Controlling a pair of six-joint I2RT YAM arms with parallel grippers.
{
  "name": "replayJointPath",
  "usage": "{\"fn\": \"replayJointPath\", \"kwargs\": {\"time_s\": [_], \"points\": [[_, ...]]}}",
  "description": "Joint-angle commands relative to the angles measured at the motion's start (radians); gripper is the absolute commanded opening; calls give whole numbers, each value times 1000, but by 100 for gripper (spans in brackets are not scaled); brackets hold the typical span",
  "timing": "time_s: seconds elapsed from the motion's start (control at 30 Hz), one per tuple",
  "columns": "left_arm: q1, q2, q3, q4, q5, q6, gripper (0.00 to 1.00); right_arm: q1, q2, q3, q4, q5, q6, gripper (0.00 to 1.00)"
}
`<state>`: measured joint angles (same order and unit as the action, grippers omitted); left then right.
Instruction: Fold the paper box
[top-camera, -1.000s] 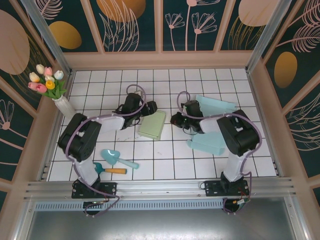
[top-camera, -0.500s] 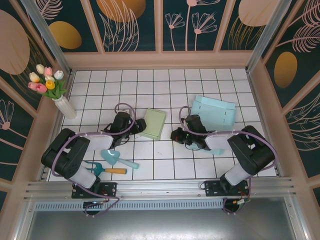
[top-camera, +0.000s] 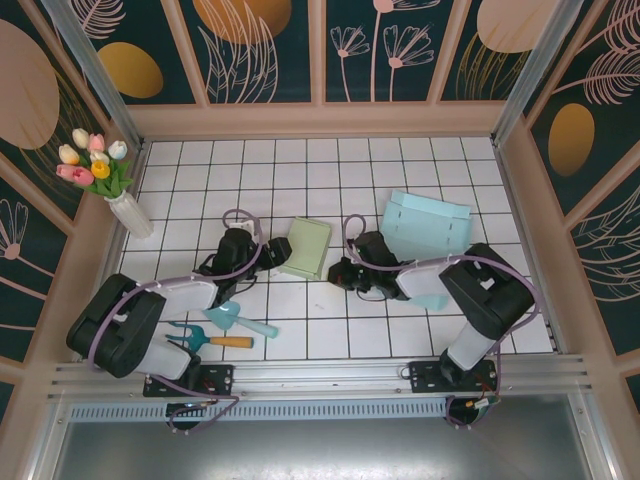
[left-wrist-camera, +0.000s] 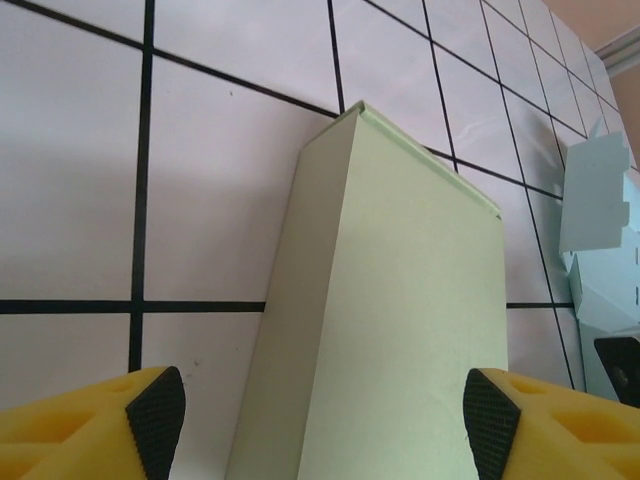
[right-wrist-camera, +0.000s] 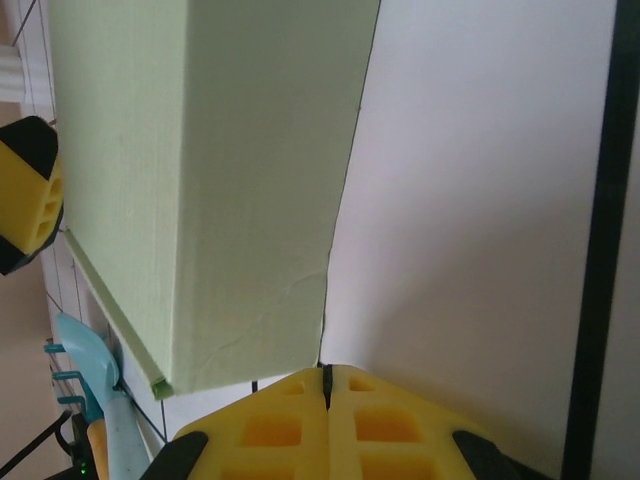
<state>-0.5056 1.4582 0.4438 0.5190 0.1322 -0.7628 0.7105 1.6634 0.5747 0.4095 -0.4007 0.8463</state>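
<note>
Where green box (top-camera: 305, 247) lies, blue box (top-camera: 428, 222) nearby, scoop (top-camera: 232, 317), rake (top-camera: 212, 340), vase (top-camera: 127, 213).

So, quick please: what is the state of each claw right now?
Left claw: open, facing the pale green paper box, holding nothing.
Right claw: closed, empty, beside the same box.

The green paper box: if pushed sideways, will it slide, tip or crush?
The green paper box probably slides rather than tips: it lies flat on smooth tiles. Its thin paper walls look light and may dent; one corner shows wrinkles.
</note>
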Motion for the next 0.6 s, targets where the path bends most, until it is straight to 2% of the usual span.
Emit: {"fn": "replayJointPath", "kwargs": {"time_s": [0.0,0.13,0.27,0.47,0.57], "points": [[-15,56,-7,70,52,-19,75,11,33,31,42,-5,17,0],[-37,106,-7,139,94,-45,74,26,60,49,48,-13,22,0],[-82,130,-4,181,87,-75,74,38,81,63,80,-18,39,0],[-173,181,5,298,89,-153,74,67,107,48,283,-57,138,0],[-178,211,20,319,102,-176,74,92,126,67,359,-78,178,0]]}}
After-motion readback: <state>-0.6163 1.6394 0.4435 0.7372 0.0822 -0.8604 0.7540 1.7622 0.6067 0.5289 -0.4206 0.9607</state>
